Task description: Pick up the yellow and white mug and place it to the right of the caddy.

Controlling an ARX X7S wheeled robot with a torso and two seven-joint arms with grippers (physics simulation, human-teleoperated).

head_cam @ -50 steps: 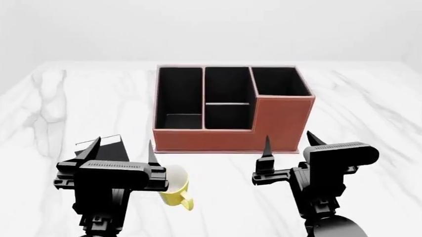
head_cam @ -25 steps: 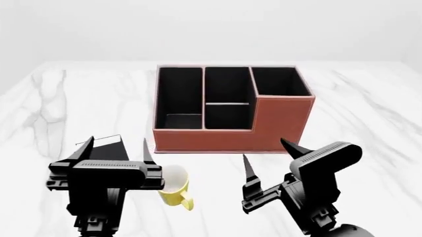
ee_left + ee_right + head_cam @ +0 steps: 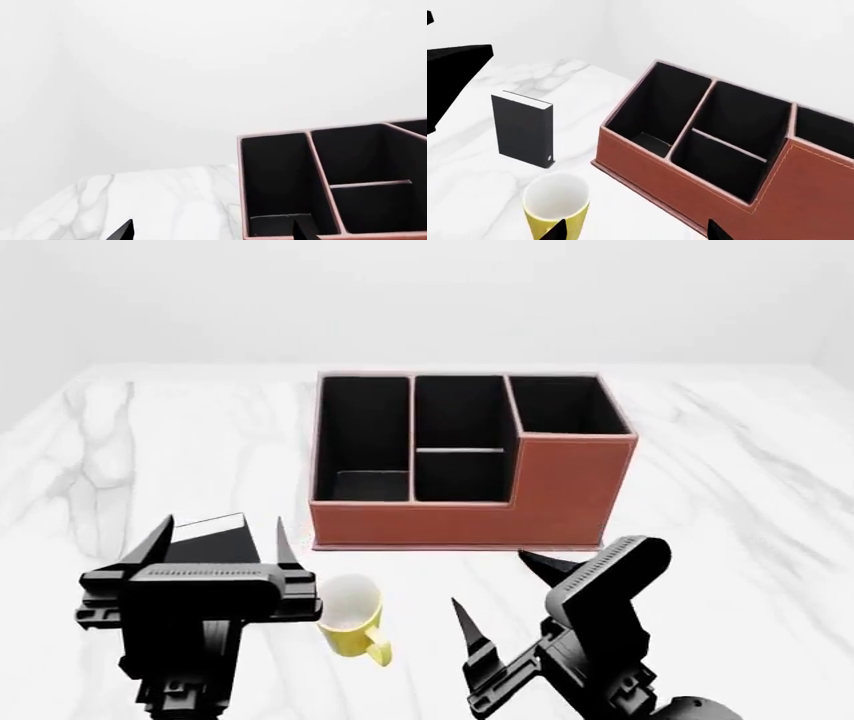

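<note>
The yellow and white mug (image 3: 354, 615) stands upright on the marble table, handle toward me, in front of the caddy's left end. The reddish-brown caddy (image 3: 467, 470) with black compartments sits mid-table. My left gripper (image 3: 224, 530) hovers open just left of the mug, holding nothing. My right gripper (image 3: 490, 580) is open and angled toward the mug from its right, still apart from it. In the right wrist view the mug (image 3: 554, 202) sits by one fingertip of the open right gripper (image 3: 637, 232), with the caddy (image 3: 727, 150) beyond. The left wrist view shows the caddy (image 3: 333, 185) past the open left gripper (image 3: 212, 232).
A small black upright box (image 3: 524, 131) stands left of the caddy, behind the mug; in the head view it (image 3: 214, 532) shows between my left fingers. The white marble table (image 3: 734, 490) stretches out to the right of the caddy.
My right gripper has swung down and left toward the mug and tilted. My left gripper has drawn back and left a little, uncovering the mug's rim.
</note>
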